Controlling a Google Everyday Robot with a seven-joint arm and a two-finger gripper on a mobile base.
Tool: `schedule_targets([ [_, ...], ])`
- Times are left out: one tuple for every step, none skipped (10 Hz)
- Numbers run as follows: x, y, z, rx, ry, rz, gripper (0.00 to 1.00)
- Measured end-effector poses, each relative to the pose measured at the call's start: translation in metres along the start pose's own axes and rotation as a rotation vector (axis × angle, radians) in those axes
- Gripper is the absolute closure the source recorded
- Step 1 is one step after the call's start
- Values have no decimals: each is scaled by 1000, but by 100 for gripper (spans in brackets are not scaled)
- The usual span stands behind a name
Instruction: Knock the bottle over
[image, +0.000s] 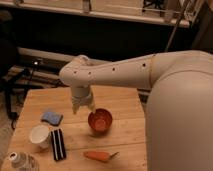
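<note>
Clear plastic bottle (21, 161), one only: lower left corner of the wooden bench (124, 106), upright, long axis vertical, cap up. One white cup (40, 136), one red bowl (100, 120), one blue sponge (51, 118). Claw (83, 108) hangs mid-frame, left of bowl; how open, cannot tell.

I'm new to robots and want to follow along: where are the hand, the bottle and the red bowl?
hand (83, 107): camera view, its lower end, over the table (125, 106) beside the bowl.
bottle (22, 162): camera view, its clear body, at the table's near-left corner.
red bowl (100, 120): camera view, its inner wall.
</note>
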Motion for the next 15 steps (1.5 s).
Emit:
schedule_targets([
  [0, 0, 0, 0, 0, 0, 35],
  [0, 0, -1, 1, -1, -1, 35],
  [0, 1, -4, 5, -13, -12, 35],
  [-1, 7, -14, 6, -42, -35, 35],
  [-1, 16, -19, 2, -62, -53, 35],
  [0, 28, -22, -7, -79, -73, 35],
  [2, 38, -25, -19, -87, -90, 35],
  [6, 49, -27, -32, -90, -114, 35],
  [14, 68, -29, -46, -87, -152, 35],
  [31, 96, -32, -58, -81, -218, 35],
  [48, 120, -35, -67, -75, -281, 35],
  [60, 136, -38, -73, -70, -323, 35],
  [79, 156, -43, -70, -65, -385, 35],
  [93, 169, -48, -53, -70, -436, 39],
  [105, 180, -55, -32, -93, -482, 46],
])
